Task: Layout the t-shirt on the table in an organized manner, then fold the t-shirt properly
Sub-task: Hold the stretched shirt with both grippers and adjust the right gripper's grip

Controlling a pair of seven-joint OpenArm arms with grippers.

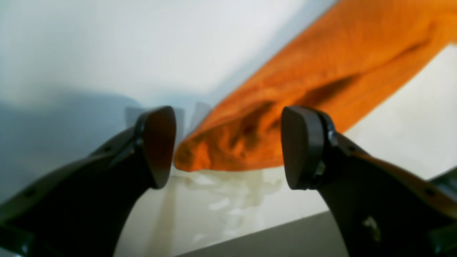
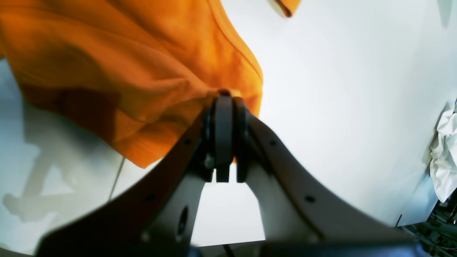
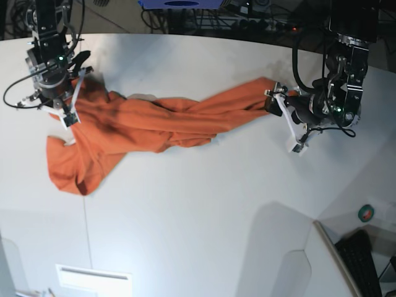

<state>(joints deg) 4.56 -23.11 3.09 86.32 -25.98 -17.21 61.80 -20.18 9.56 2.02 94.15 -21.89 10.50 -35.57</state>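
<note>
**A:** Where does your t-shirt [image 3: 142,120] lie?

**B:** You have it stretched in a long twisted band across the white tabletop [image 3: 198,210], running from one arm to the other. In the base view, the end on that view's left spreads into a wider, rumpled heap; the end on its right narrows to a point.

**A:** And your right pincer [image 2: 224,103]?

**B:** Its jaws are pressed together on a bunch of orange cloth; your wrist view shows the fabric gathered right at the tips, draping away over the tabletop.

**A:** Your left pincer [image 1: 228,146]?

**B:** Its jaws stand well apart with nothing between them. The narrow, wrinkled end of the t-shirt lies just beyond the dark pads [image 1: 159,142], not gripped.
</note>
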